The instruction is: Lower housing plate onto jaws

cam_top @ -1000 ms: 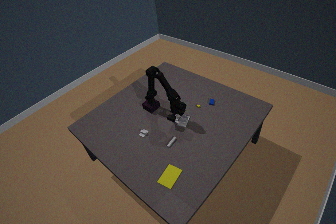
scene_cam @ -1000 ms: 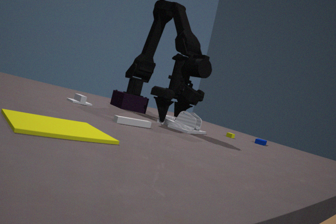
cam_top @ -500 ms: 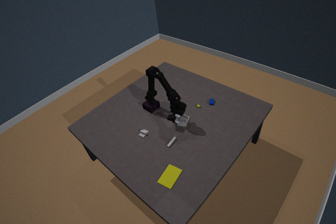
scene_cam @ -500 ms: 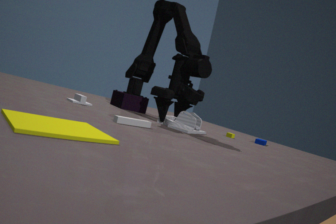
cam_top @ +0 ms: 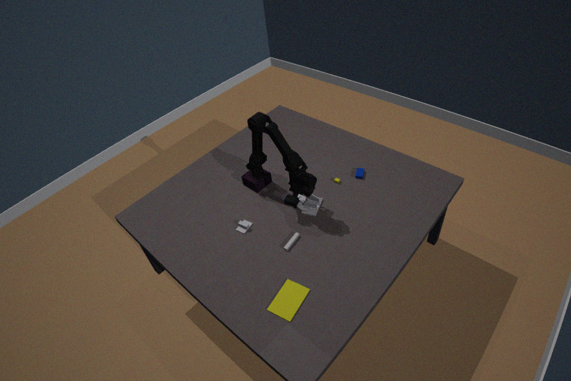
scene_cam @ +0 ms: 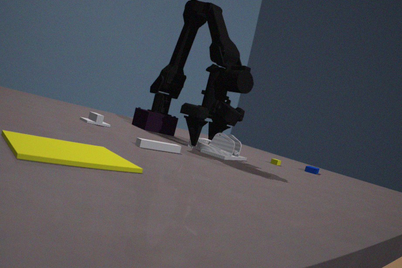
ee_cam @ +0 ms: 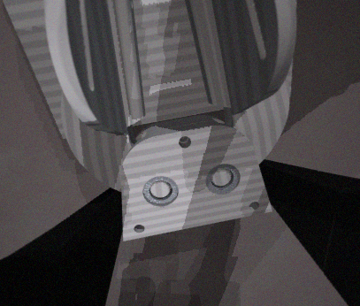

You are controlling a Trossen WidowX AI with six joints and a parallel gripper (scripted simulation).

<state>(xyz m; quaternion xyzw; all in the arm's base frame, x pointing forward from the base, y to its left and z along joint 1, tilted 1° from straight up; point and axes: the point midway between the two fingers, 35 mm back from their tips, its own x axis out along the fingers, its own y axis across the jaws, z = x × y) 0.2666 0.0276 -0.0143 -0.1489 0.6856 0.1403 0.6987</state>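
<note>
My gripper [cam_top: 300, 200] [scene_cam: 202, 142] [ee_cam: 188, 177] is low over the table, shut on the housing plate. The pale housing plate [ee_cam: 191, 201] spans between the two fingertips in the wrist view, with two grey rings and three small holes. A round bright stub top shows inside each ring. The plate lies at the near end of the white assembly [cam_top: 312, 207] [scene_cam: 223, 145] [ee_cam: 34, 44], whose two curved jaw walls rise on either side of a middle channel. The rings lie around the stubs as seen from above. The plate's height and any gap beneath it are hidden.
A white bar [cam_top: 291, 241] [scene_cam: 158, 145] and a yellow slab [cam_top: 288, 300] [scene_cam: 71, 154] lie nearer the table's front. A small white stepped part [cam_top: 244, 225] [scene_cam: 96, 118] lies to the left. A yellow block [cam_top: 337, 180] [scene_cam: 275, 161] and a blue block [cam_top: 359, 173] [scene_cam: 311, 170] lie beyond the assembly.
</note>
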